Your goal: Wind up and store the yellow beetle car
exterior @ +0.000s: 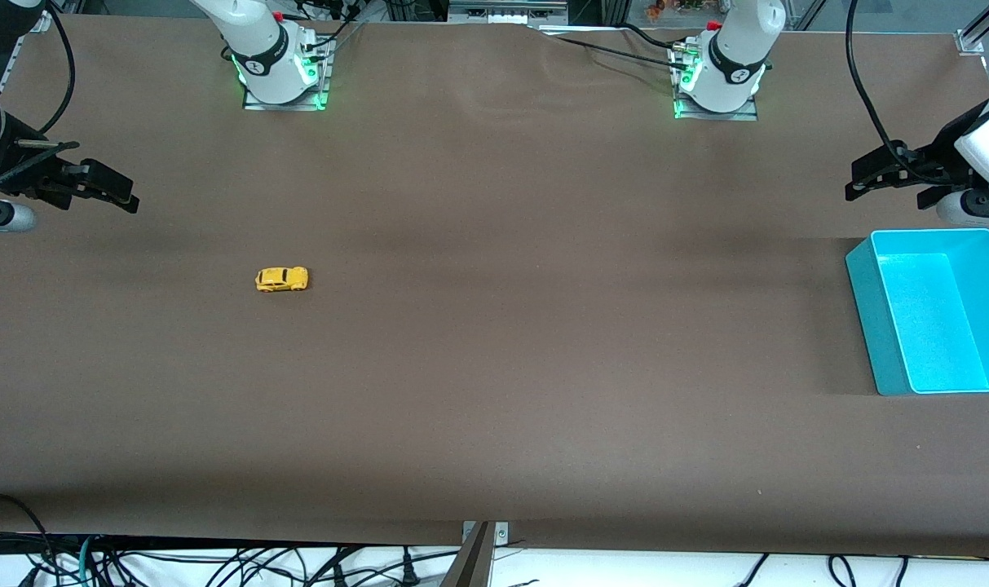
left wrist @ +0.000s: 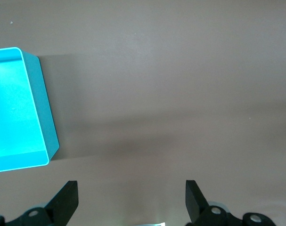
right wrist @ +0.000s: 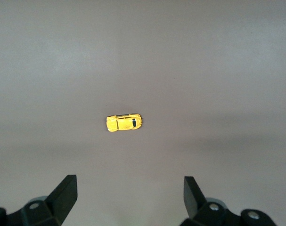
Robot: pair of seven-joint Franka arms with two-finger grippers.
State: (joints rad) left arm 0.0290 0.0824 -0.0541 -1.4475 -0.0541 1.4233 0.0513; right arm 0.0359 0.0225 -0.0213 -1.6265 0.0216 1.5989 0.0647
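The yellow beetle car (exterior: 282, 279) rests on its wheels on the brown table, toward the right arm's end. It also shows in the right wrist view as the same small car (right wrist: 124, 123), on the table ahead of the spread fingers. My right gripper (exterior: 123, 191) hangs open and empty above the table at that end, well apart from the car. In its own view the right gripper (right wrist: 130, 195) holds nothing. My left gripper (exterior: 854, 181) hovers open and empty beside the cyan bin (exterior: 869, 318). The left gripper (left wrist: 132, 197) has only bare table between its fingers.
The cyan bin (left wrist: 39, 94) is an open, empty rectangular box at the left arm's end of the table. Both arm bases stand along the table edge farthest from the front camera. Cables hang below the edge nearest that camera.
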